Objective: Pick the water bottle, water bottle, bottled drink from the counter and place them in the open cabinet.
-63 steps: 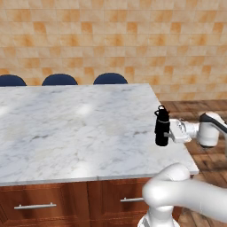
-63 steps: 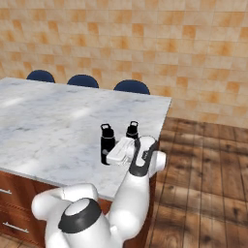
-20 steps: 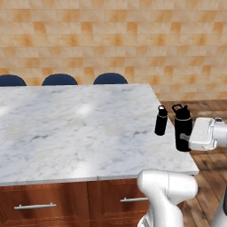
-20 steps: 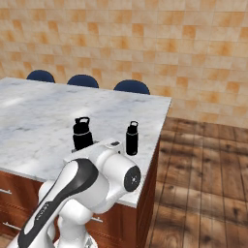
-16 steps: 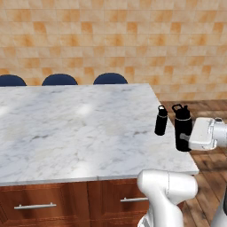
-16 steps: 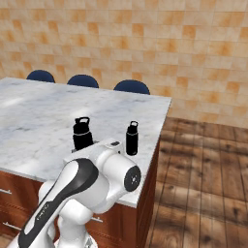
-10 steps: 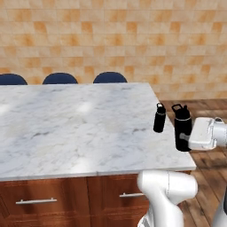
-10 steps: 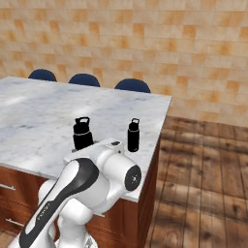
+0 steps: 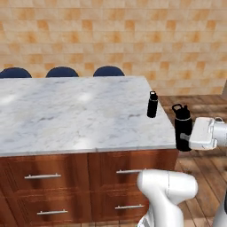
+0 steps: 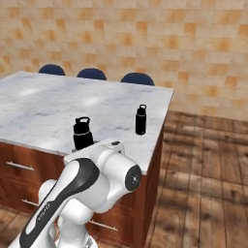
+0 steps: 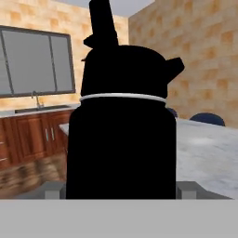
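The white two-finger gripper [image 9: 188, 141] holds a matte black cylindrical water bottle with a looped sport cap [image 9: 182, 127] upright, its fingers spread wide around the bottle's lower body, clear of the right end of the white-grey veined marble counter over reddish-brown drawers [image 9: 66, 115]. In the hand view this held bottle [image 11: 122, 139] stands close between the two finger tips, a thin pale ring marking the joint under its cap. A second matte black bottle with a sport cap [image 9: 152, 104] stands upright on the marble near the counter's far right corner, apart from the held one; in the right base view it [image 10: 141, 119] stands to the right of the held bottle [image 10: 83, 133]. Three dark blue chair backs [image 9: 61, 72] rise beyond the counter's far edge before the tan tiled wall [image 9: 133, 40].
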Robot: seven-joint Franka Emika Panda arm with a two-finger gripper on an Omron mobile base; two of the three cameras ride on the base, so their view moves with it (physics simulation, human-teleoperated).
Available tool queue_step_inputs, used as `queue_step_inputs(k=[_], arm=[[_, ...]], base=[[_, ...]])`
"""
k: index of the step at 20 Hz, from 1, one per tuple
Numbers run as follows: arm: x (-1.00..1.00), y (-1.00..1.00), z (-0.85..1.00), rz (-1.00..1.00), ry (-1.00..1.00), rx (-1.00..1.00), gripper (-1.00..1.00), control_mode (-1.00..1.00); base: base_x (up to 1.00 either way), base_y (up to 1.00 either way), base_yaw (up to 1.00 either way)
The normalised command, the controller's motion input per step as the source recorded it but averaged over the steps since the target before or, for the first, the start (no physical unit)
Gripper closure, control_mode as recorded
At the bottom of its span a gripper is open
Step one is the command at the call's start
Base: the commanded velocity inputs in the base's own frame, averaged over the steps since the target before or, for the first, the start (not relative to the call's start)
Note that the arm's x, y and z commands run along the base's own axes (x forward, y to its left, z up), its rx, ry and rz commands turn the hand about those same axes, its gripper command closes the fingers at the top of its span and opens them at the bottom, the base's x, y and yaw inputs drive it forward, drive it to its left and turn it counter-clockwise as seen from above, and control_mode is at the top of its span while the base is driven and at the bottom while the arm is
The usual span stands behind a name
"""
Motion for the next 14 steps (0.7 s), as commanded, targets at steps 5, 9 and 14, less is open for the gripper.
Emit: queue_step_inputs(k=[5, 9, 14], arm=[[0.00, 0.00, 0.00, 0.00, 0.00, 0.00, 1.00, 1.00], [0.00, 0.00, 0.00, 0.00, 0.00, 0.00, 1.00, 1.00], [0.00, 0.00, 0.00, 0.00, 0.00, 0.00, 1.00, 1.00]], base=[[-0.78, -0.07, 0.00], [-0.37, 0.02, -0.47], [0.00, 0.09, -0.99]])
